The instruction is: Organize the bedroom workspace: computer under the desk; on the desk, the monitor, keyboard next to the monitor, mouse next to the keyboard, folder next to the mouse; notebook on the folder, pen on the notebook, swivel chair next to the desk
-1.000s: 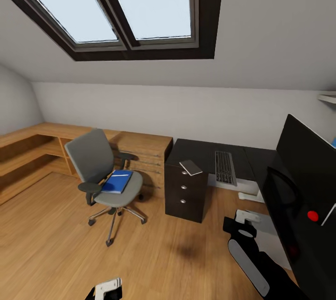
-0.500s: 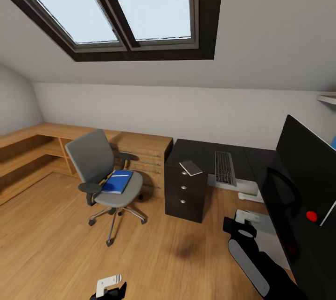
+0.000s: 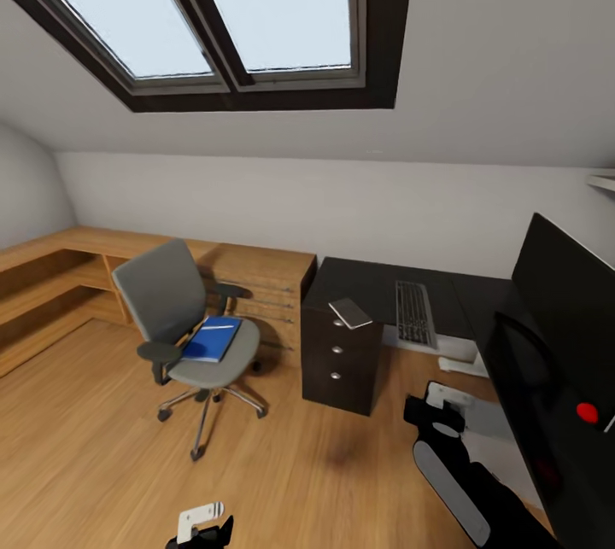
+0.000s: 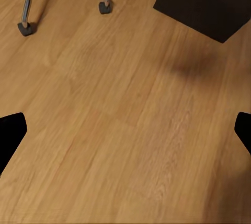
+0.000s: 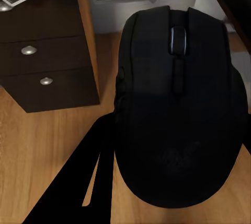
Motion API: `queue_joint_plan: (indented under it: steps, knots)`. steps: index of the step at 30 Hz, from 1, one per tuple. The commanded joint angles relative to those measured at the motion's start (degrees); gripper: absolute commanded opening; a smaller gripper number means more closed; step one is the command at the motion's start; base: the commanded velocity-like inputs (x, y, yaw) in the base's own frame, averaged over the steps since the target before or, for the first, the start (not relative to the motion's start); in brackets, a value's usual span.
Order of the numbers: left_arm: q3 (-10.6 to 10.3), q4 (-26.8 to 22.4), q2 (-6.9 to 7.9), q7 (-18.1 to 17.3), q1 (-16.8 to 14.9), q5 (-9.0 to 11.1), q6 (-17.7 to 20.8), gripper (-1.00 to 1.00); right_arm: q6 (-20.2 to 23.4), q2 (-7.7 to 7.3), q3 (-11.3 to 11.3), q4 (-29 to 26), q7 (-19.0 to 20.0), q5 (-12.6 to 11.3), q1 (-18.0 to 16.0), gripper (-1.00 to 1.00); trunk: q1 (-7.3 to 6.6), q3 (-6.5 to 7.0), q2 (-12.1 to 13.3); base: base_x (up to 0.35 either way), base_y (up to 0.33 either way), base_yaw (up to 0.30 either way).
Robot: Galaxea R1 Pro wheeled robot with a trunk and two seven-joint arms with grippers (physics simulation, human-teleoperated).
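No readable text; faint emblem on mouse (image 5: 178, 104), illegible.

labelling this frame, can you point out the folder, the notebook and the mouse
folder (image 3: 210, 339), head view, middle of its blue cover on the chair seat
notebook (image 3: 350, 312), head view, middle of its grey top face
mouse (image 5: 178, 125), right wrist view, middle of its black back

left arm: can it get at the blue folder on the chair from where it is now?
Probably not yet. The left gripper hangs low over bare floor, jaws open and empty, while the folder lies on the swivel chair seat well ahead. Nothing blocks the path; the base likely needs to roll closer.
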Motion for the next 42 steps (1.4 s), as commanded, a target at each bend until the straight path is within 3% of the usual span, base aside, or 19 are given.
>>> queue_joint_plan:
  steps: [1, 4, 6, 10, 12, 17, 19, 20, 25, 27, 28, 31, 34, 35, 42]
  knots:
    - [0.4, 0.06, -0.01, -0.46, -0.05, 0.24, -0.06, 1.0, 0.24, -0.07, 0.28, -0.09, -0.28, -0.22, -0.08, -1.0, 0.06, -0.12, -0.11, 0.324, 0.0, 0.0]
    - [0.35, 0.03, -0.11, -0.46, -0.05, 0.1, -0.11, 1.0, 0.22, -0.06, 0.41, -0.09, -0.28, -0.16, -0.08, -1.0, 0.06, -0.12, -0.11, 0.326, 0.0, 0.0]
    - [0.02, -0.95, -1.11, -0.38, -0.05, -0.25, 0.15, 1.0, 0.25, -0.06, 0.63, -0.15, -0.3, -0.14, -0.08, -1.0, 0.06, -0.12, -0.11, 0.07, 0.0, 0.0]
    - [0.02, -5.52, -2.0, -0.38, -0.05, -0.32, 0.75, 1.0, 0.28, -0.06, 0.66, -0.93, -0.38, 0.04, -0.08, -1.0, 0.06, -0.12, -0.11, 0.025, 0.0, 0.0]
    - [-0.01, -10.46, -2.66, -0.32, -0.05, -0.34, 4.78, 1.0, 0.37, 0.0, 0.65, -1.4, -0.39, 0.09, -0.08, -1.0, 0.06, -0.12, -0.11, 0.007, 0.0, 0.0]
    - [0.19, -29.73, -4.16, -0.29, -0.05, -0.19, 25.35, 1.0, 1.41, 1.11, 0.6, -1.42, -0.36, 0.15, -0.78, -1.0, 0.06, -0.12, -0.11, 0.002, 0.0, 0.0]
    - [0.24, -34.29, -4.65, -0.29, -0.05, -0.15, 29.69, 1.0, 2.45, 1.38, 0.54, -1.35, -0.38, 0.14, -1.72, -1.0, 0.06, -0.12, -0.11, 0.0, 0.0, 0.0]
    - [-0.18, -44.31, -6.03, -0.29, -0.05, -0.11, 39.34, 1.0, 7.62, 1.86, 0.31, 1.61, -0.41, -0.15, -9.2, -1.0, 0.06, -0.12, -0.11, 0.0, 0.0, 0.0]
    - [-3.59, -49.79, -6.37, -0.29, -0.05, -0.08, 41.89, 1.0, 9.68, 2.96, -0.24, 11.78, -0.38, -0.67, -18.66, -1.0, 0.06, -0.12, -0.11, 0.0, 0.0, 0.0]
    - [-4.86, -50.84, -6.4, -0.3, -0.04, -0.05, 42.08, 1.0, 9.93, 3.51, -1.24, 15.25, -0.42, -1.36, -20.98, -1.0, 0.06, -0.12, -0.11, 0.0, 0.0, 0.0]
    - [-5.93, -51.32, -6.44, -0.33, -0.03, -0.05, 42.16, 1.0, 10.15, 3.98, -2.76, 17.97, -0.45, -2.57, -22.75, -1.0, 0.06, -0.12, -0.11, 0.0, 0.0, 0.0]
    - [-7.35, -50.84, -6.46, -0.3, 0.01, -0.06, 42.16, 1.0, 11.04, 4.57, -5.48, 20.76, -0.54, -5.6, -24.62, -1.0, 0.06, -0.12, -0.11, 0.0, 0.0, 0.0]
    - [-8.05, -50.41, -6.45, -0.29, 0.02, -0.02, 42.11, 1.0, 13.12, 4.77, -6.79, 21.88, -0.49, -7.97, -25.49, -1.0, 0.06, -0.12, -0.11, 0.09, 0.0, 0.0]
    - [-8.33, -49.98, -6.46, -0.24, 0.03, -0.01, 42.11, 1.0, 14.37, 5.43, -6.36, 21.93, -0.47, -8.87, -25.8, -1.0, 0.06, -0.12, -0.11, 0.302, 0.0, 0.0]
    - [-8.24, -47.84, -6.35, 0.56, 0.03, -0.07, 42.1, 1.0, 14.78, 4.73, -5.82, 20.47, -0.31, -8.88, -25.75, -1.0, 0.06, -0.12, -0.11, 0.322, 0.0, 0.0]
